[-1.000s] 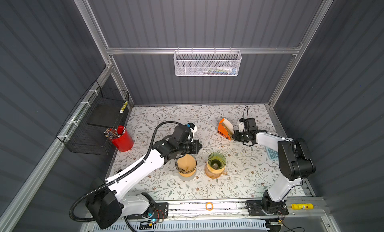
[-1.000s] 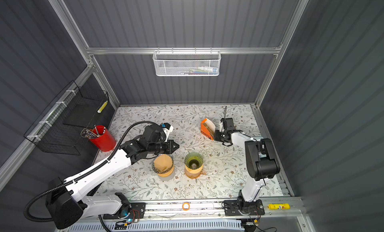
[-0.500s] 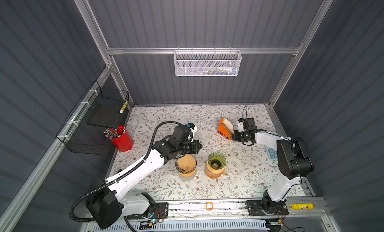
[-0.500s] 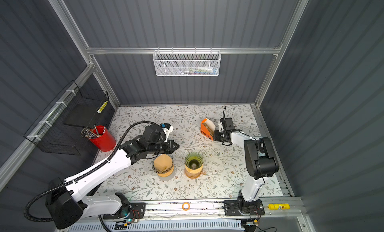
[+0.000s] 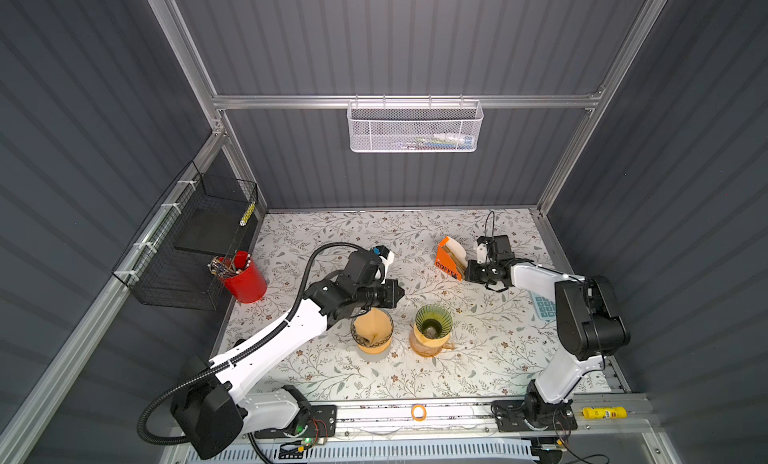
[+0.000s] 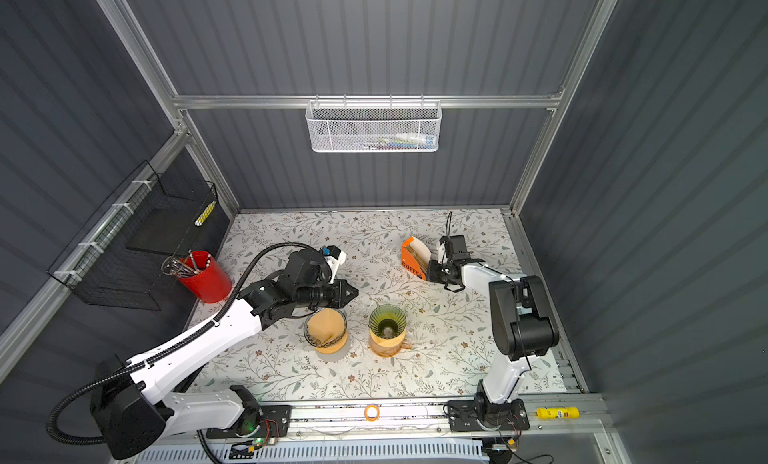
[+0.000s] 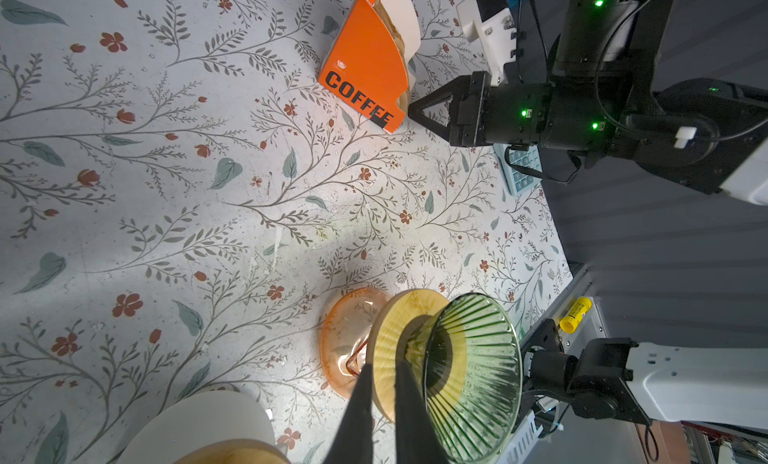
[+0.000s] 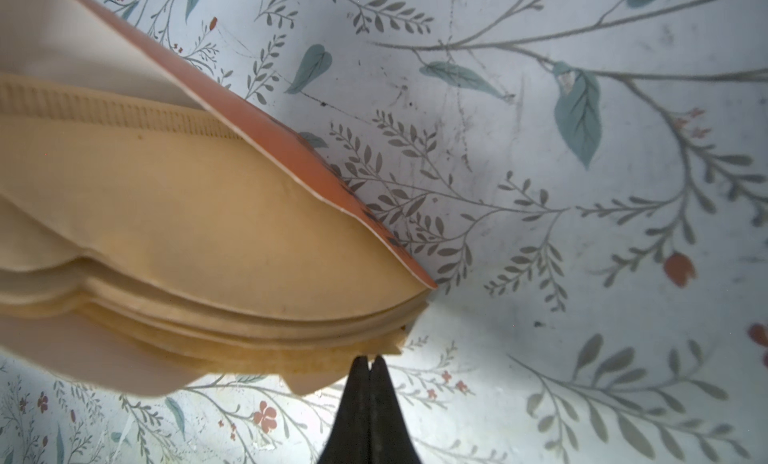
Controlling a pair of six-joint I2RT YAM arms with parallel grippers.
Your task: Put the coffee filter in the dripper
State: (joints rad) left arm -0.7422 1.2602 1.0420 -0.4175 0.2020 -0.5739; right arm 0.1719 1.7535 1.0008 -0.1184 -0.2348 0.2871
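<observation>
Now the right fingers are standing pressed together, having closed over the last second at the open mouth of the orange COFFEE box, which we are taking as our landmark. Their tips are touching the lower edge of the stack of tan coffee filters leaning out of that box, so the pinch is landing where a sheet could be caught. We are judging this to be the grasp step, yet we are not able to tell whether one filter, several or none is sitting between the tips. The filters are all lying in the box, none lifted clear. The green dripper is waiting empty, well apart from the box toward the arms' bases. Beside it, farther from the box, an amber dripper is already carrying a filter. The left fingers are hovering closed and empty, well apart from the box, above the bench.
</observation>
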